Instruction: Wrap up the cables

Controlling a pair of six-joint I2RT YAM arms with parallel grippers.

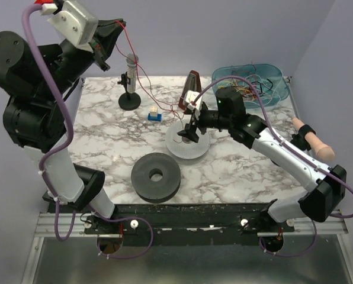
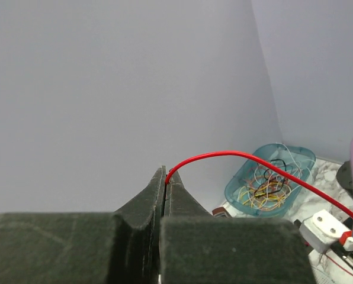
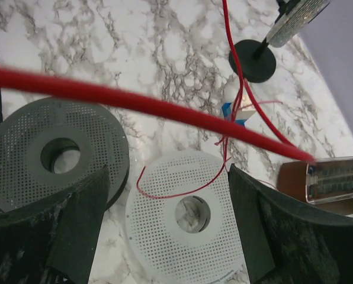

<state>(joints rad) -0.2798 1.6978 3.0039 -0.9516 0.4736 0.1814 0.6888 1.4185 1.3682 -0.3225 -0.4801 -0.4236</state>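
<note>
Well above the far left corner of the bench (image 1: pixel 105 139), the left claw (image 1: pixel 117 28) is pressed together on a red cable (image 2: pixel 224 153). Its wrist view shows the wire nipped right at the fingertips (image 2: pixel 150 201), arching up and away to the right. From there the cable drops over the far side of the bench, passes close by a black stand (image 1: pixel 129 89) near the far edge, and runs toward the middle. There a thin red strand curls in a loose loop over the edge of a white disc (image 1: pixel 191 148).

The right claw (image 1: pixel 187 131) hangs well above that disc with its fingers (image 3: pixel 64 231) spread wide and nothing between them. In its wrist view the cable crosses close to the lens as a thick blurred red bar, above the disc and apart from both fingers.

A dark disc (image 1: pixel 156 176) lies flat toward the near edge, just beside the white one and to its left. Between the stand and the white disc sits a small blue block (image 1: pixel 154 116), and a brown case (image 1: pixel 192 89) stands on the far side of the white disc. At the far right corner a teal bin (image 1: pixel 224 72) holds a tangle (image 1: pixel 250 89) of yellow, red, green and black wires.
</note>
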